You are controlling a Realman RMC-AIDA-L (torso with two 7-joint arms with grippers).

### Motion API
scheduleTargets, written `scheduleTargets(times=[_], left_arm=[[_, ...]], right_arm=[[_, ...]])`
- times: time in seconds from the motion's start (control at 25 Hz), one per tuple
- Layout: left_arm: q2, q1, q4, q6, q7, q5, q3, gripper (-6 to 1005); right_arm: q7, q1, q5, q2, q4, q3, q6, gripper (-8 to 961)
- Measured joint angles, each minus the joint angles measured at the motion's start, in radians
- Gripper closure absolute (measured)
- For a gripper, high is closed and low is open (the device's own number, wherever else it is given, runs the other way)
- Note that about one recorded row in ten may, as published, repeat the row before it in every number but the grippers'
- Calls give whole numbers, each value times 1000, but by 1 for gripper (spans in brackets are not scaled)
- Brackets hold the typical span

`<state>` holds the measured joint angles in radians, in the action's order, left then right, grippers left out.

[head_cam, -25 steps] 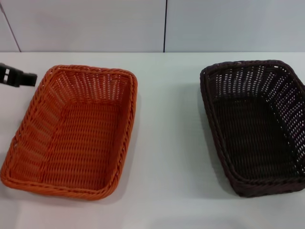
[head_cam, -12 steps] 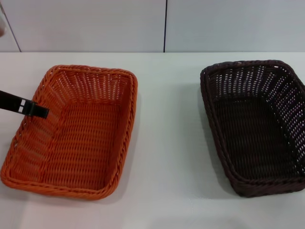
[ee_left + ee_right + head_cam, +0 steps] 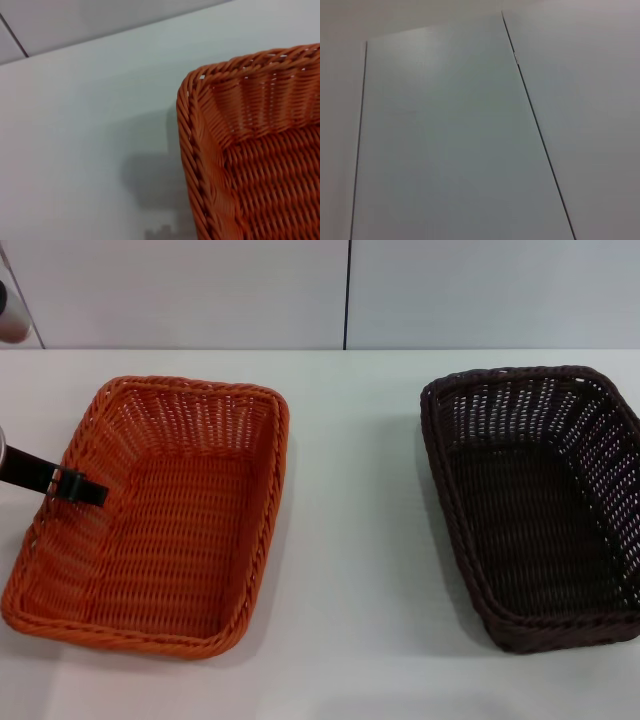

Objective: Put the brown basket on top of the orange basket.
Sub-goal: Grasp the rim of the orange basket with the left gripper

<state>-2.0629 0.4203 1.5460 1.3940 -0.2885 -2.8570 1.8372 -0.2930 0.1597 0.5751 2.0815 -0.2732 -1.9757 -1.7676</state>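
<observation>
My left gripper point(image 3: 80, 487) sits over the orange basket point(image 3: 160, 510) rim at the table's left edge — jaws' state I cannot tell. The brown basket point(image 3: 535, 500) waits untouched by the right edge — stacking not begun.

Left gripper point(image 3: 82, 487): slim black finger, flat and bar-like, squared blocky tip with small notch. Finger widens toward glossy dark housing with pale glint at frame edge. Silvery-grey rounded cylinder part point(image 3: 12, 320) at upper left edge, dark band on one side. No cables, screws or markings discernible.
</observation>
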Motion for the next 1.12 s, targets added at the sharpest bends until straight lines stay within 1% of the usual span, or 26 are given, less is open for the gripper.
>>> scheduleTargets(times=[0.08,0.12,0.36,0.68,0.92,1.08,1.12], left_arm=[[0,5,-15,-5,0,0,-1,221],[1,13,-47,-19,0,0,-7,221],[2,31,-104,-38,0,-19,-10,224],[3,38,-126,-43,-12,-19,-1,226],[2,27,-108,-35,-12,-18,-5,362],[1,14,-84,-23,-10,-17,-15,603],[1,14,-84,-23,-10,-17,-15,644]], right_arm=[[0,-1,-2,0,0,0,0,131],[0,-1,-2,0,0,0,0,131],[0,-2,-3,0,0,-1,2,130],[-20,-2,-3,0,4,-2,-1,130],[-25,-12,-3,0,6,5,-9,130],[-25,-14,-3,-1,6,6,-10,130],[-25,-14,-3,-2,6,7,-12,130]])
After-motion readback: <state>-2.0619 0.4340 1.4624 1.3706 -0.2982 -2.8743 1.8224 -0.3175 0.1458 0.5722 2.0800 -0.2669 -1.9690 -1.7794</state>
